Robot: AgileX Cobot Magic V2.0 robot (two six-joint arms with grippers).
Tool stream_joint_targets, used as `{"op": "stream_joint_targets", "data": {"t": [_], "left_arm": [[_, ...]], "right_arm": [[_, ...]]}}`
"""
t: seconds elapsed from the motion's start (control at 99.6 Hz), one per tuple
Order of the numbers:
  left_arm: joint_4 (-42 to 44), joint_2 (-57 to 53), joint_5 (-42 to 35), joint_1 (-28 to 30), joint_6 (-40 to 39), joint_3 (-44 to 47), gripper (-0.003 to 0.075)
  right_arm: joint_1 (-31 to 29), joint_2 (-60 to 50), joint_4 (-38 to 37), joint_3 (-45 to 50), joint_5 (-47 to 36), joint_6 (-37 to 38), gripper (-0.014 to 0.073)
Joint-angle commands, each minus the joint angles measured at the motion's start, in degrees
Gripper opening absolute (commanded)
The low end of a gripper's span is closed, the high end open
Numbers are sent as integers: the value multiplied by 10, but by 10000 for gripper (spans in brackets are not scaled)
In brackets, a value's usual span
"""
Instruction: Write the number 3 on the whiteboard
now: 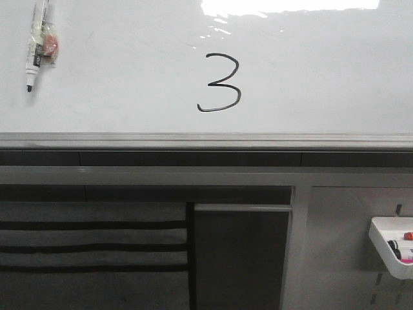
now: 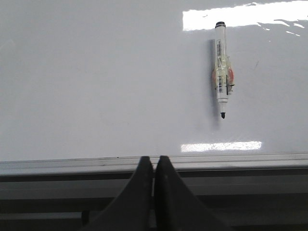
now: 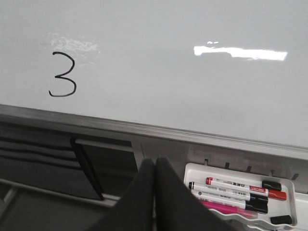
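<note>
The number 3 (image 1: 219, 82) is sitting done on the whiteboard (image 1: 116, 90), up above both arms. The left end effector (image 2: 153, 166) and right end effector (image 3: 154, 168) are pressed together, holding nothing. The marker (image 1: 36, 42) is hanging nearer the left arm, tip down.

left hand (image 2: 153, 166), right hand (image 3: 154, 168), black tapered fingers
</note>
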Motion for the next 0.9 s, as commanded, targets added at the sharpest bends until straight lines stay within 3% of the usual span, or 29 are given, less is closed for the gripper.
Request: {"op": "stream_joint_targets", "data": {"t": [0.0,0.281,0.562,0.894], "left_arm": [[-1,-17,-49,2,-6,1,-18],[-1,-17,-49,2,-6,1,-18],[-1,-17,-49,2,-6,1,-18],[-1,-17,-49,2,-6,1,-18]], "right_arm": [[-32,-37,20,34,-102,0,-74],[-120,-194,52,265,-291,0,-74],[-125,-222,67,397,-442,0,-74],[-125,-222,68,396,-437,0,-74]]}}
